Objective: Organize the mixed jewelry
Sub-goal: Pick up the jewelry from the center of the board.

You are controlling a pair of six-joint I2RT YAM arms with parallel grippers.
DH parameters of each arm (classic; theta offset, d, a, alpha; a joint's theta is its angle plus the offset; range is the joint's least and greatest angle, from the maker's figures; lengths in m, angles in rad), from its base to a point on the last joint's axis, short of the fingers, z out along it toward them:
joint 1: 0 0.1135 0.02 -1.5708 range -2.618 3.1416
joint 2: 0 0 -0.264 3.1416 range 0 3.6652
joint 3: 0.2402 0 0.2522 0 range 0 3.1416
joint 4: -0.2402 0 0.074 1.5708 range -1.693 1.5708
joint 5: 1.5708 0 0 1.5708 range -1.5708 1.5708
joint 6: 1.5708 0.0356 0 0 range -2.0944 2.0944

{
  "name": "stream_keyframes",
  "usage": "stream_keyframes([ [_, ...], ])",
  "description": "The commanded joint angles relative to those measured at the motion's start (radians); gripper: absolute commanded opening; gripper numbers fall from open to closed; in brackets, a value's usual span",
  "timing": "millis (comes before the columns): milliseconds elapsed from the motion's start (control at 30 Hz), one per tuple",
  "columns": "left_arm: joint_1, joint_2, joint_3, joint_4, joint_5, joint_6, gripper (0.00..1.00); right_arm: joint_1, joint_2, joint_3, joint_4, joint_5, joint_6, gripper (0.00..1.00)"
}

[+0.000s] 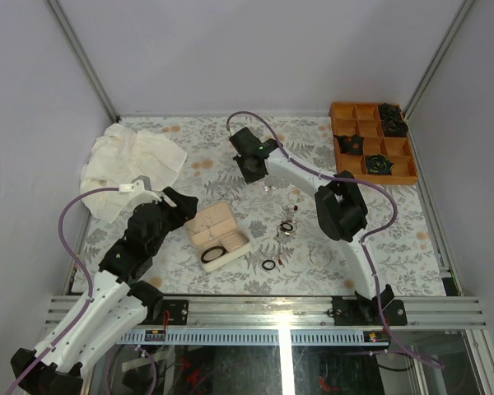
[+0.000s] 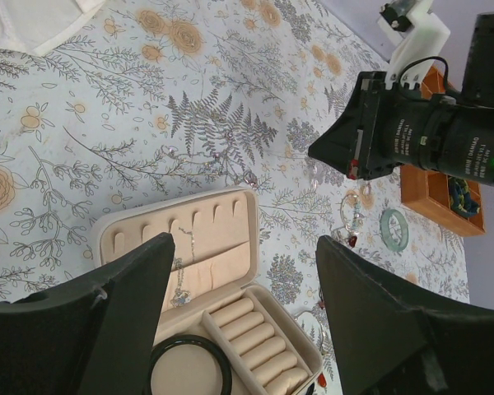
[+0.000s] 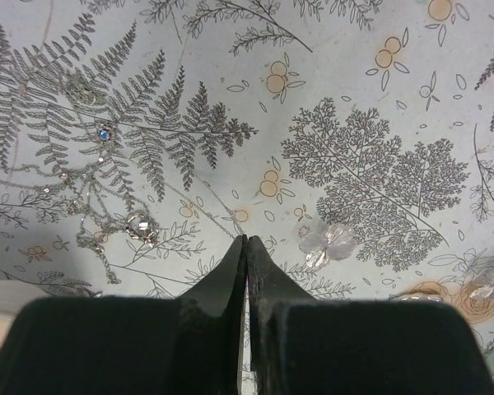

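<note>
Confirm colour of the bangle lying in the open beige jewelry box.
Black round bangle, clearest in left wrist view.

White cloth (image 1: 132, 164) lies back left, orange tray (image 1: 346, 111) back right, open beige box (image 1: 207, 222) nearer.

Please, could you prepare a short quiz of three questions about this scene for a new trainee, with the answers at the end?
1. True or false: the fingers of the right gripper are shut together.
2. In the top view, which corner of the floral table holds the orange plastic compartment tray?
3. Where does the large black round bangle lie? A: in the orange tray. B: in the open beige ridged jewelry box. C: directly on the table.
Key: 1 true; 2 the far right corner; 3 B.
</note>
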Motion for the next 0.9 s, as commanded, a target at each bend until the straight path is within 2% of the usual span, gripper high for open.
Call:
stream_keyframes([
  [0,0.01,-0.009,0.028,0.041,0.004,0.012,0.7,-0.004,-0.088,-0.008,0.019,0.0,-0.011,0.0],
  [233,0.01,0.01,-0.017,0.12,0.019,0.005,0.67,-0.004,-0.135,-0.023,0.019,-0.012,-0.012,0.0],
  [400,0.01,0.094,-0.064,0.276,0.054,0.016,0.61,-0.004,-0.143,-0.01,0.008,-0.021,-0.016,0.0],
  [533,0.01,0.218,-0.095,0.422,0.066,0.028,0.56,-0.004,-0.145,-0.003,0.004,-0.022,-0.017,0.0],
  [867,0.01,0.565,0.034,0.574,0.098,0.136,0.52,-0.004,-0.14,0.011,0.001,-0.036,-0.014,0.0],
])
